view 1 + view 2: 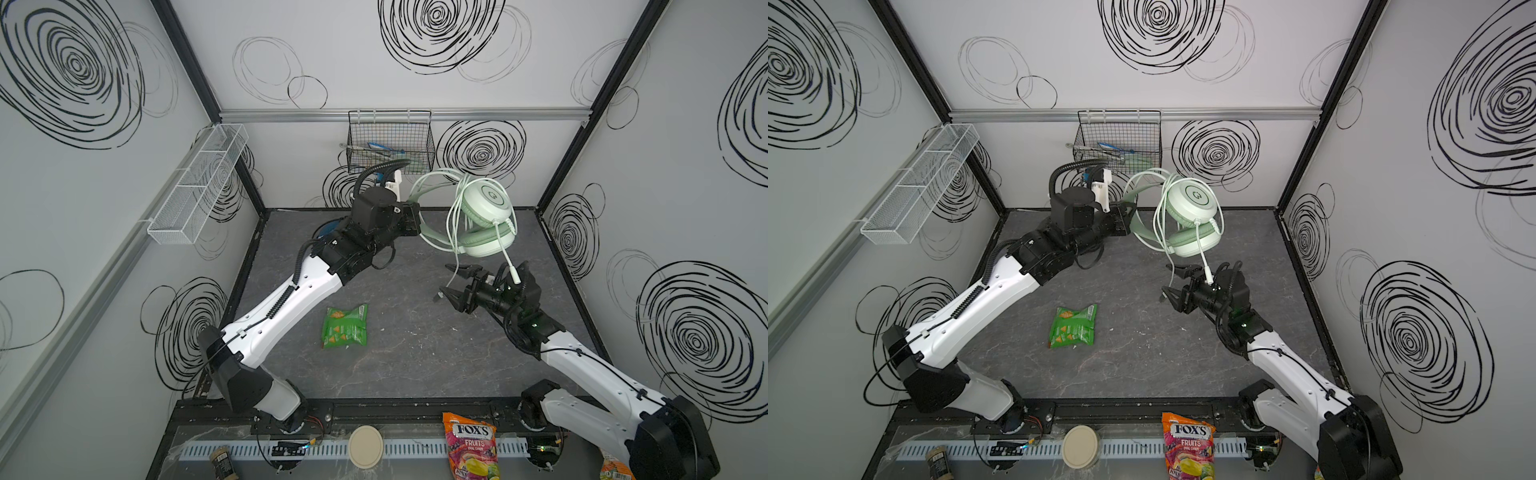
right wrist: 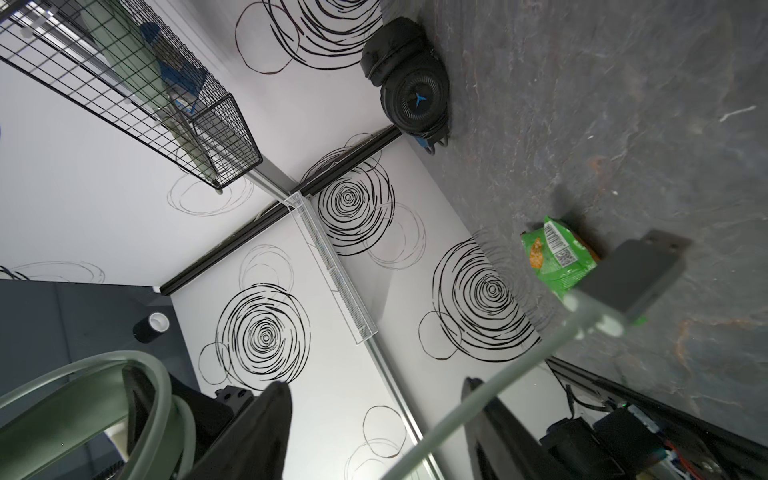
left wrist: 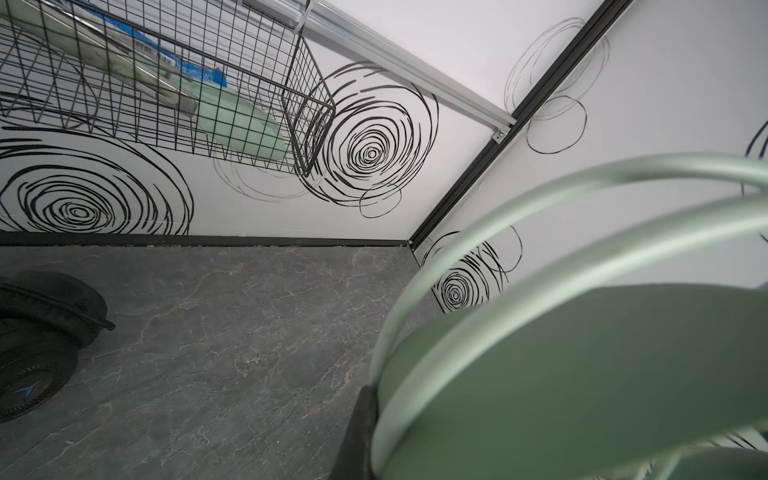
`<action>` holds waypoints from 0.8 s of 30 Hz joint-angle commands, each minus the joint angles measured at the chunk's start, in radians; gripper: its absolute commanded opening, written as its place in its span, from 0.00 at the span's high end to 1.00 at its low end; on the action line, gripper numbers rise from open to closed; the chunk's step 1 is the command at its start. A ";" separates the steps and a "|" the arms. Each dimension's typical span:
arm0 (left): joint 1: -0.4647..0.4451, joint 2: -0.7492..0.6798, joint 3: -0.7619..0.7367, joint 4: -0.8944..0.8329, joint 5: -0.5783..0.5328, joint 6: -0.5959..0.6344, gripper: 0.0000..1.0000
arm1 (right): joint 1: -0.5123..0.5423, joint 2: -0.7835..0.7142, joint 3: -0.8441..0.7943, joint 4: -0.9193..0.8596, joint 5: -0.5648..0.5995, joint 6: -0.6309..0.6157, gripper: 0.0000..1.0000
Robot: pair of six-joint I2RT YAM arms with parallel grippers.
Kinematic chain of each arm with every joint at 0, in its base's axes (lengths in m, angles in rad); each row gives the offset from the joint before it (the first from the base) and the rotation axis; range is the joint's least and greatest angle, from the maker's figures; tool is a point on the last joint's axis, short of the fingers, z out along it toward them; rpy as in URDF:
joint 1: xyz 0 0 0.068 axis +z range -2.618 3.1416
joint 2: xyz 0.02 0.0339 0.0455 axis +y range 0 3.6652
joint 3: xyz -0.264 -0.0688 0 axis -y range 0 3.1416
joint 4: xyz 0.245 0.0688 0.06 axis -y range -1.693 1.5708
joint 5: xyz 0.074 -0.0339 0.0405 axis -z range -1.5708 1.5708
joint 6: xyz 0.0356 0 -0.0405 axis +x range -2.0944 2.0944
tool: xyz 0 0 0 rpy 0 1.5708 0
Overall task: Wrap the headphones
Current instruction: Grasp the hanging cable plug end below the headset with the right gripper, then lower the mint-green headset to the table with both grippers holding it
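— Above the table's far half: mint headset, hanging clear of the surface. What carries it?

— Left gripper, clamped tight on the green headband. That band fills the near field of the left wrist view.

— And the right gripper?

— Just below the ear cups, jaws apart. The pale cable comes off its loops round the cups and passes between the two fingers without being pinched. Its grey plug hangs just beyond the fingertips. A second strand ends against that arm's wrist.

— What lies around them?

— Black headset, on the table's far left part by the back wall, largely hidden behind the left arm in both top views. Green snack bag, flat at mid-table, well apart from both grippers.

— Containers?

— Black basket, hung on the back wall, just behind the left gripper. It holds a blue-and-white packet and a pale green item; from here I cannot tell what either is. White tray, on the left wall, has three compartments. On the front ledge stand a candy bag, a cream disc and a small jar.
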 commanded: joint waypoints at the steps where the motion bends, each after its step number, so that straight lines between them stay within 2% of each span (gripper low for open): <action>1: -0.003 -0.060 0.005 0.159 0.032 -0.067 1.00 | -0.016 -0.029 -0.021 0.029 0.005 0.005 0.50; 6: -0.006 -0.092 -0.031 0.149 0.024 -0.072 1.00 | -0.054 -0.054 -0.041 0.014 0.021 -0.034 0.75; 9: -0.010 -0.114 -0.059 0.150 0.034 -0.074 1.00 | -0.113 -0.065 -0.051 -0.014 -0.009 -0.080 0.91; 11: -0.022 -0.126 -0.057 0.122 0.025 -0.049 1.00 | -0.173 -0.073 -0.050 -0.053 -0.034 -0.136 0.98; 15: -0.037 -0.159 -0.073 0.050 0.028 -0.004 1.00 | -0.307 -0.073 0.033 -0.162 -0.066 -0.351 1.00; 20: -0.046 -0.229 -0.169 0.017 0.087 0.010 1.00 | -0.323 -0.037 0.186 -0.248 -0.007 -0.572 1.00; 24: -0.055 -0.270 -0.221 -0.047 0.144 0.069 1.00 | -0.322 0.005 0.335 -0.329 0.009 -0.753 1.00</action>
